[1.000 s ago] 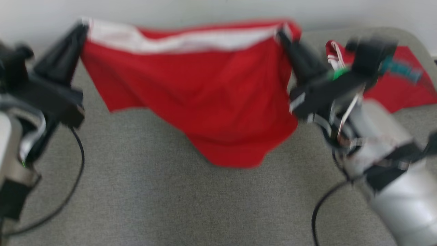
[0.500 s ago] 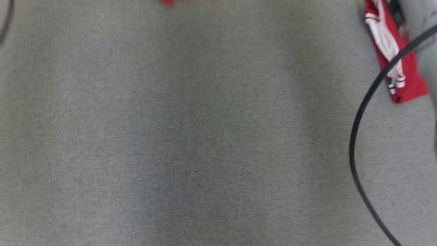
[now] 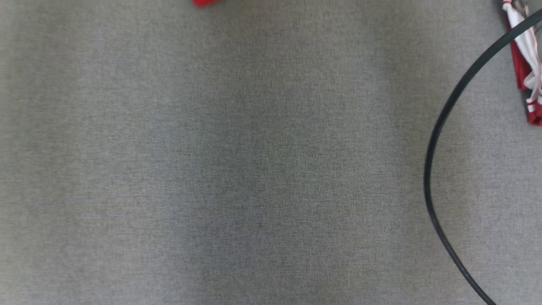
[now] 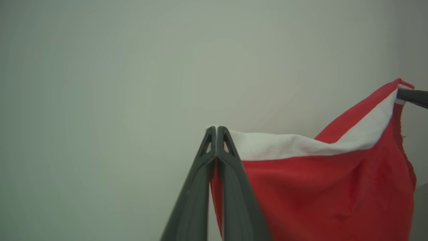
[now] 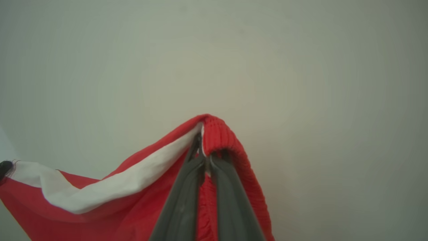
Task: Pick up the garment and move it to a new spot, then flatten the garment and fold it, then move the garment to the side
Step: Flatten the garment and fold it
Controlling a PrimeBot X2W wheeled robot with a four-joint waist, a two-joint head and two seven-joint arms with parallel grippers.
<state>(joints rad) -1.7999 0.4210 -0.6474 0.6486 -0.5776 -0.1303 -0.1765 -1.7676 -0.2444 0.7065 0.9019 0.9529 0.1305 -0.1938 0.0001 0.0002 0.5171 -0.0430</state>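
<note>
head view: grey surface (image 3: 254,169) below, only a red tip of the garment (image 4: 317,187) showing at its far edge.

the grey surface spreads across the head view. the garment, red with a white band inside its waist, hangs above it, and a red tip (image 3: 205,2) at the surface's far edge is likely its lowest hem. a black cable (image 3: 430,169) loops over the surface's right side, and a striped red cloth (image 3: 529,84) lies at its right edge. the left gripper (image 4: 216,129) is pinched tight on one waistband corner, the right gripper (image 5: 203,155) likewise on the ribbed corner opposite. the cloth looks light, thin and limp, so it should sag and swing; the waistband corners are the firm places to hold. a second ago the head view took in both arms and the spread garment. the camera has since tipped down to the surface, and the grip looks unchanged.
</note>
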